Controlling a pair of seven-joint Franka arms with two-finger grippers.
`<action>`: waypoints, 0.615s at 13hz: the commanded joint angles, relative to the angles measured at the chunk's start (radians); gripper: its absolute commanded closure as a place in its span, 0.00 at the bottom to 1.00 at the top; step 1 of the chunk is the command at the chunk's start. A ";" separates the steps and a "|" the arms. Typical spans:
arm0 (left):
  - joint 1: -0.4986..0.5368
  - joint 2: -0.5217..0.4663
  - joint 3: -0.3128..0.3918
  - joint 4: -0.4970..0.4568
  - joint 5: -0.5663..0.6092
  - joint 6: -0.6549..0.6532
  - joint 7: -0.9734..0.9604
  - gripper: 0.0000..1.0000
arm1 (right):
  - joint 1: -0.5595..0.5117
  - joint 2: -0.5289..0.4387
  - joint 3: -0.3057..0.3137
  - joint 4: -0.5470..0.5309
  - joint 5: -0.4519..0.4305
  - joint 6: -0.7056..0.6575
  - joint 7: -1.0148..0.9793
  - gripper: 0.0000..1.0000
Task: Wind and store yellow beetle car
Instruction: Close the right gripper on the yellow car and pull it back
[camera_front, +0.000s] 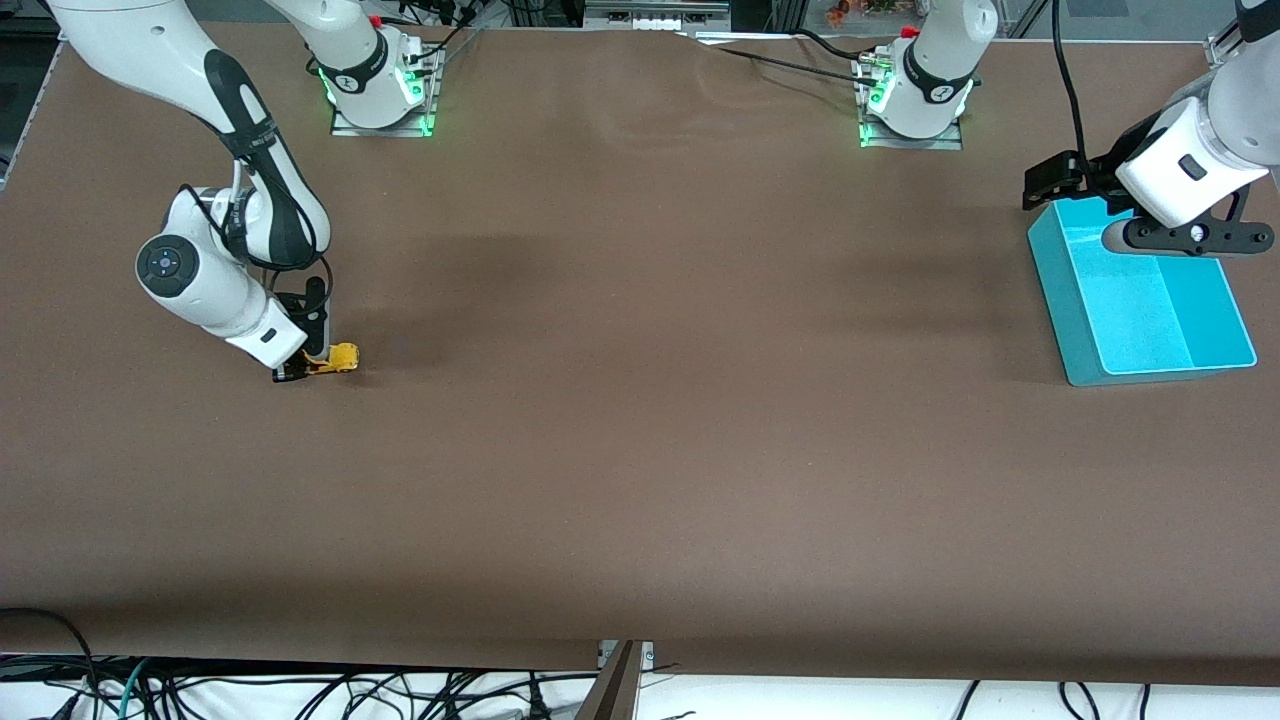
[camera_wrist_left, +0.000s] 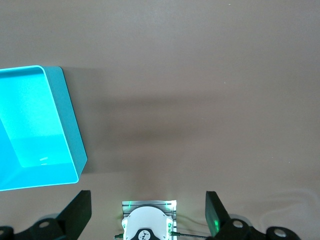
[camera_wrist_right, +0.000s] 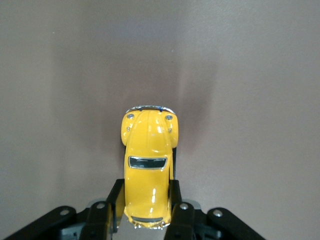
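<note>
The yellow beetle car (camera_front: 340, 357) rests on the brown table toward the right arm's end. My right gripper (camera_front: 312, 366) is down at the table and shut on the car's sides. In the right wrist view the yellow beetle car (camera_wrist_right: 148, 172) sits between the two black fingers (camera_wrist_right: 176, 200), its rounded nose pointing away from the wrist. My left gripper (camera_wrist_left: 147, 212) hangs open with nothing in it over the turquoise bin (camera_front: 1140, 300), at the edge farther from the front camera. The turquoise bin (camera_wrist_left: 35, 130) looks empty.
The two arm bases (camera_front: 382, 85) (camera_front: 915, 95) stand along the table edge farthest from the front camera. Brown table surface (camera_front: 650, 400) stretches between the car and the bin. Cables hang below the table's near edge.
</note>
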 joint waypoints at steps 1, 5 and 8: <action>-0.004 -0.007 0.000 0.011 -0.006 -0.015 -0.010 0.00 | -0.005 -0.028 0.005 -0.037 0.006 0.014 0.014 0.94; -0.004 -0.005 0.000 0.006 -0.006 -0.015 -0.010 0.00 | 0.002 -0.027 0.024 -0.034 0.006 0.013 0.052 0.97; -0.007 -0.002 -0.013 0.005 0.010 -0.014 -0.019 0.00 | 0.006 -0.030 0.066 -0.029 0.004 0.010 0.104 0.97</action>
